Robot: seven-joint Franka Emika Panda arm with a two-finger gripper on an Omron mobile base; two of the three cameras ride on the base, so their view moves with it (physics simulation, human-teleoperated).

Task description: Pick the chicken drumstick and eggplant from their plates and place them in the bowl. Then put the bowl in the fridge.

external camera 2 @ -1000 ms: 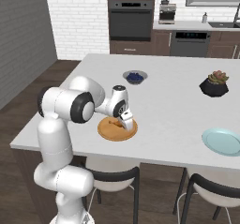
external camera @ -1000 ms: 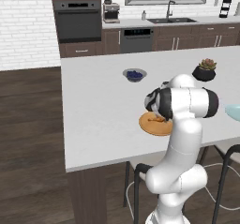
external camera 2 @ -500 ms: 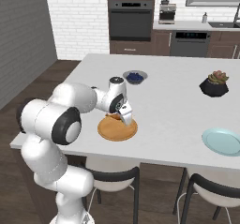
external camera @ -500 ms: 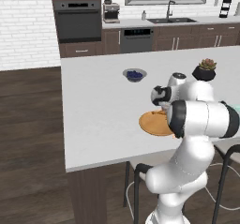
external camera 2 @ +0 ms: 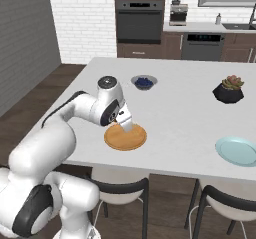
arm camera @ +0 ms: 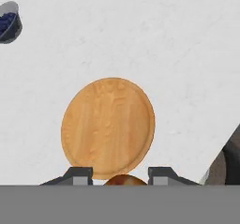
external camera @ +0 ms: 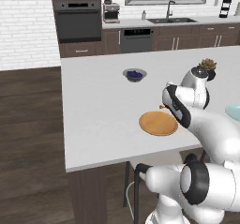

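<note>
the gripper (arm camera: 121, 176) hangs above the white island counter (external camera: 93, 106) with its two dark fingertips (arm camera: 77, 175) set partly apart, and in the hand view a rounded golden-orange shape sits squeezed between them: this looks like the chicken drumstick (arm camera: 124, 180), pinched and lifted clear of the wooden plate (arm camera: 108, 127), which lies bare just below. only the drumstick's top edge shows, so which way its long axis runs cannot be told. in the right base view the gripper (external camera 2: 126, 122) sits over that wooden plate (external camera 2: 126, 138), with a small orange speck at the fingers. the coming move turns on where the black bowl lies from here, and these pictures give no fix on it. on the counter stand the teal plate (external camera 2: 238, 150) well off to the robot's right, the blueberry bowl (external camera 2: 144, 82) beyond the wooden plate, and the plant pot (external camera 2: 228, 90) at the far right.
</note>
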